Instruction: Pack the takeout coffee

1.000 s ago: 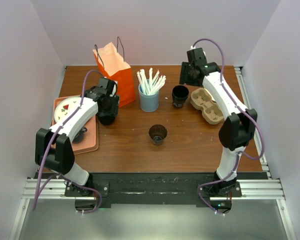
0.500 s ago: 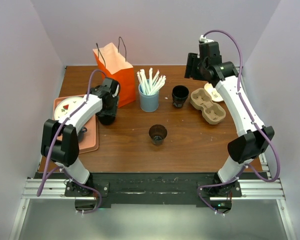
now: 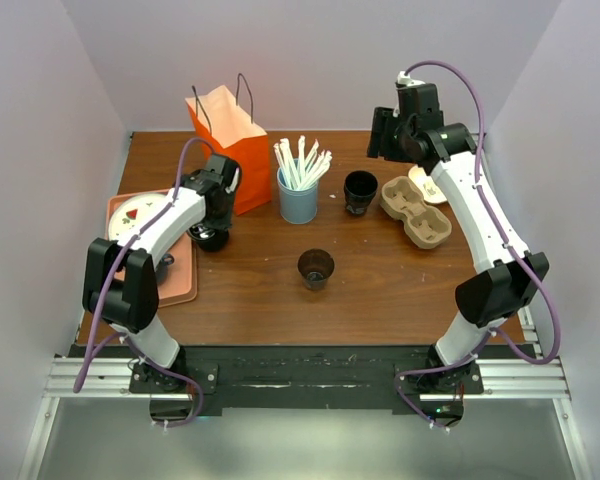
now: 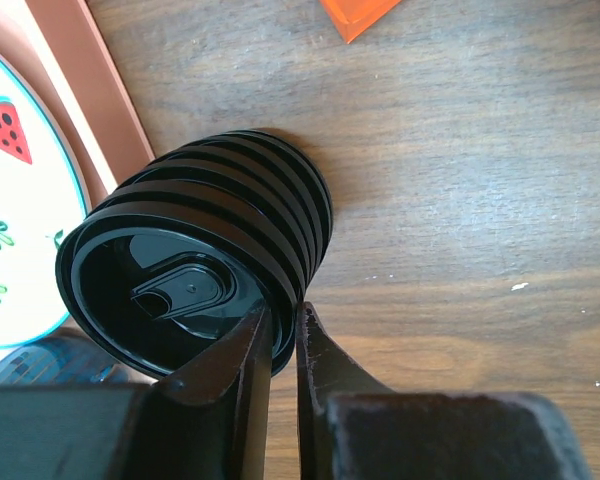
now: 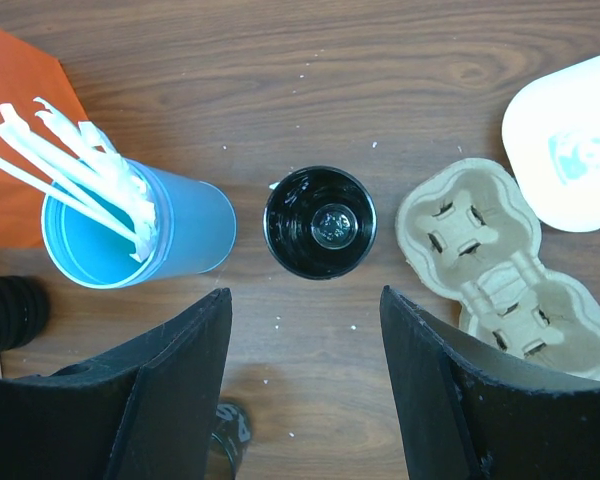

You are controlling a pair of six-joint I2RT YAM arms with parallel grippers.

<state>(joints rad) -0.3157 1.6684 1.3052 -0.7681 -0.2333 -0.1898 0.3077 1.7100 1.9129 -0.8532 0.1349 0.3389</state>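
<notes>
The takeout coffee cup (image 3: 316, 267), small and dark brown, stands upright mid-table; no lid is on it. Its edge shows at the bottom of the right wrist view (image 5: 223, 440). My left gripper (image 3: 216, 212) is shut on the rim of the top lid of a stack of black lids (image 3: 212, 239) beside the tray. In the left wrist view the gripper (image 4: 280, 312) pinches that rim and the stack (image 4: 210, 260) leans over on the wood. My right gripper (image 3: 385, 135) is open and empty, high above the all-black open cup (image 3: 360, 190), which lies ahead of its fingertips (image 5: 305, 295).
An orange paper bag (image 3: 230, 140) stands at the back left. A blue straw holder (image 3: 299, 200) stands next to it. A cardboard cup carrier (image 3: 415, 212) and a white disc (image 3: 428, 185) lie at the right. A pink tray (image 3: 180, 285) holds a watermelon plate (image 3: 130, 218) and a dark blue mug (image 3: 160, 268).
My right arm rose and swung back toward the far right, then held still. The lid stack under my left gripper has shifted slightly and now shows its shiny top.
</notes>
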